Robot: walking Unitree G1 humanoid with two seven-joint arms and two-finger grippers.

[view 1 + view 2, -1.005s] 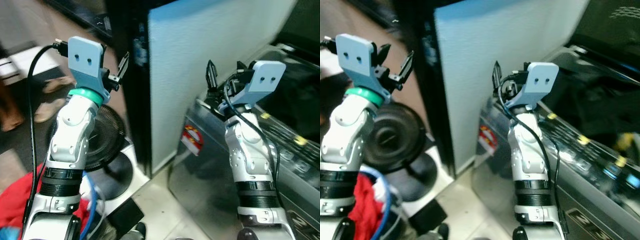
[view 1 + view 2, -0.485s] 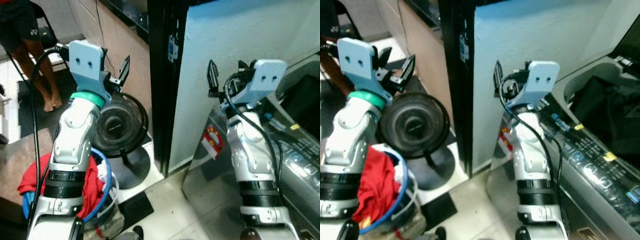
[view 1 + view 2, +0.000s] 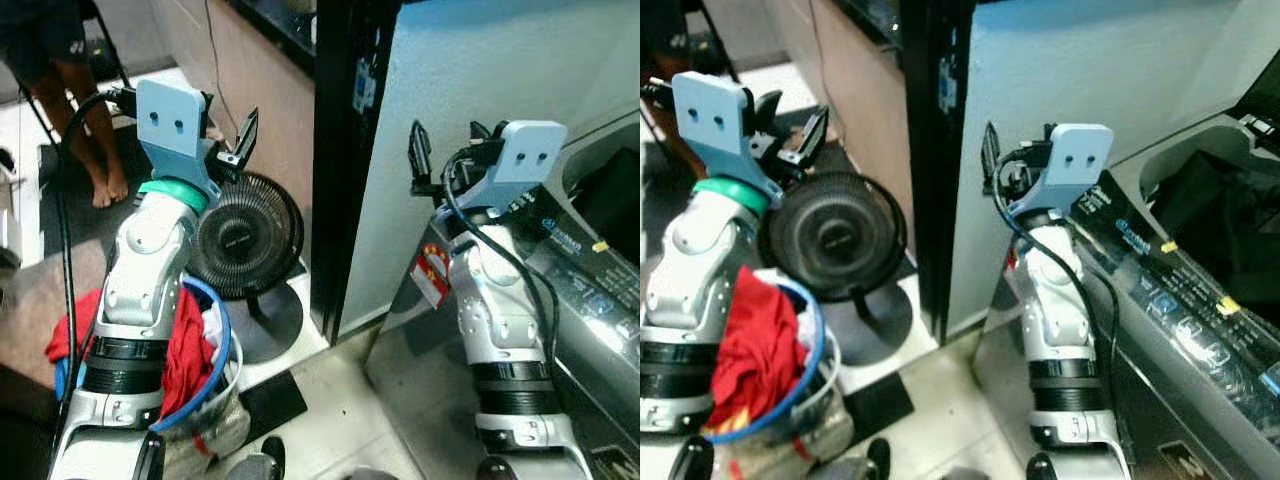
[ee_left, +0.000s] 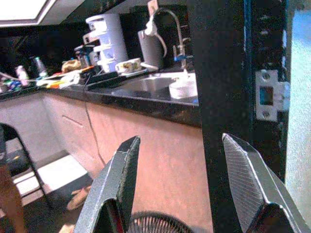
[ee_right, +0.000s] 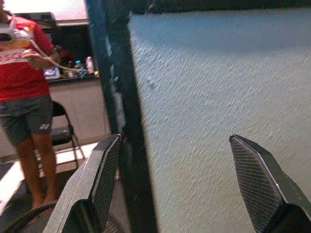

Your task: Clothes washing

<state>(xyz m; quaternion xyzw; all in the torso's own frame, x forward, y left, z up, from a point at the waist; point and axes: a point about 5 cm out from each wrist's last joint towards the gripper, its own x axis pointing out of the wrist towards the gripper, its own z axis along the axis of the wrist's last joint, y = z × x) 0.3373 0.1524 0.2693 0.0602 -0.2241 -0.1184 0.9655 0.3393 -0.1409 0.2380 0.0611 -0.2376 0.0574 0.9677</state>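
Note:
A blue-rimmed laundry basket [image 3: 205,345] holding red clothes [image 3: 185,350] stands at my lower left, beside my left arm. The washing machine [image 3: 585,285] is at the right, its lid up and dark clothes [image 3: 1205,205] in the drum. My left gripper [image 3: 793,115] is raised at chest height, open and holding nothing, pointing towards a kitchen counter. My right gripper [image 3: 447,135] is also raised and open, with nothing between its fingers [image 5: 102,179], facing the pale wall just left of the washer.
A black floor fan [image 3: 245,235] stands behind the basket. A black door frame [image 3: 335,150] and pale wall [image 3: 500,60] rise straight ahead. A person [image 3: 60,70] stands barefoot at the far left. A counter with a sink [image 4: 146,87] lies beyond.
The camera has swung left and steadied: the basket and fan have come into view and the washer has slid towards the right edge. Both arms hold the same raised pose.

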